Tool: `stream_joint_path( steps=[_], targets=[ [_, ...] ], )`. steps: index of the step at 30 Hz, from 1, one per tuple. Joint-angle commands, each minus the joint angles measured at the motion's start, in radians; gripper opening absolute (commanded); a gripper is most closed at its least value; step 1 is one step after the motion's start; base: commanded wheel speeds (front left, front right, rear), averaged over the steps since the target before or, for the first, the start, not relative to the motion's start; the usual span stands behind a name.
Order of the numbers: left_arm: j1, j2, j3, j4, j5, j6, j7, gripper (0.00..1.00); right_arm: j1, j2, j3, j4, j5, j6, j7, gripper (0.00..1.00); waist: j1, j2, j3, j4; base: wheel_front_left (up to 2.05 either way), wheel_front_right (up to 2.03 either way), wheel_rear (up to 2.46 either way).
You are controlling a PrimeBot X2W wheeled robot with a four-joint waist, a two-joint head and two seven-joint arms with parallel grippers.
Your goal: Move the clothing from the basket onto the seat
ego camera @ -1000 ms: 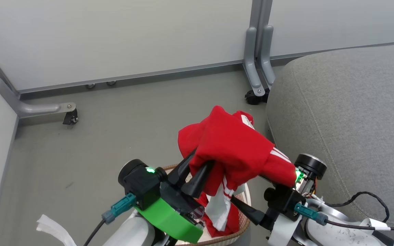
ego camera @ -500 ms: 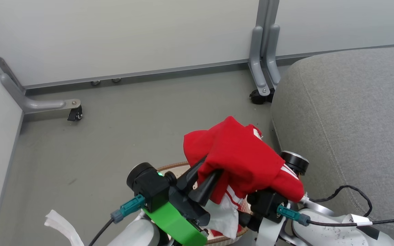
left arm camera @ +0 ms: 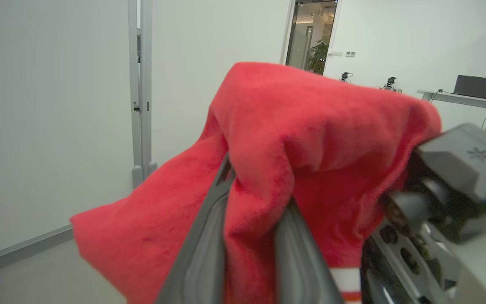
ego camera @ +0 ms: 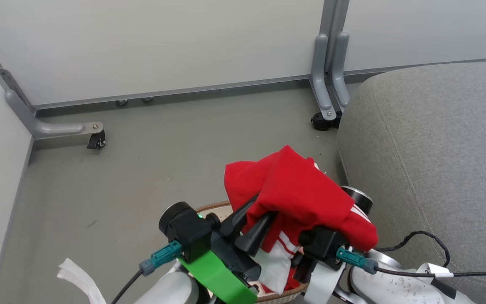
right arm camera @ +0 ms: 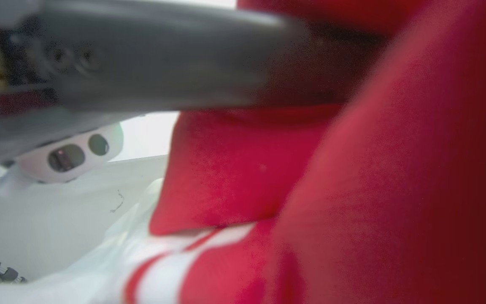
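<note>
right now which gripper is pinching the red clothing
The left gripper, green-banded: a fold of the red clothing is pinched between its fingers. The right gripper sits partly under it.

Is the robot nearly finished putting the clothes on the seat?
Not yet. Nothing red lies on the seat. The left hand grips red clothing, lifted above the basket, with some cloth hanging into it. Left to do: carry it all over to the seat.

no words or numbers can be read. a small pale star-shaped emblem (left arm camera: 478,154) stands on a dark housing (left arm camera: 458,169) on the right arm. a white tag (ego camera: 435,270) on the near-right cable (ego camera: 426,232) bears marks too small to read.
</note>
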Motion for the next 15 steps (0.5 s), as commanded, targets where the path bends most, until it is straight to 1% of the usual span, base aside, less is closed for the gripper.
stream_joint_path(
  steps=[1, 9, 15],
  targets=[
    [-0.011, 0.003, -0.001, 0.002, 0.0, -0.002, 0.0, 0.0, 0.018, 0.008, -0.008, -0.007, 0.011, 0.0, -0.003, 0.0, 0.0, -0.0001, 0.0, 0.001, 0.0, 0.0, 0.0],
    [0.004, 0.005, 0.025, 0.007, 0.009, -0.002, 0.0, 0.0, 0.065, 0.019, -0.087, -0.016, 0.02, 0.0, -0.003, 0.0, 0.0, -0.0001, 0.001, 0.0, 0.0, 0.0, 0.0],
    [0.015, -0.001, 0.06, 0.011, 0.02, -0.002, 0.0, 0.0, 0.116, 0.04, -0.188, -0.032, 0.04, 0.0, -0.003, 0.0, 0.0, -0.0001, 0.006, -0.006, 0.0, 0.0, 0.0]
  ],
)
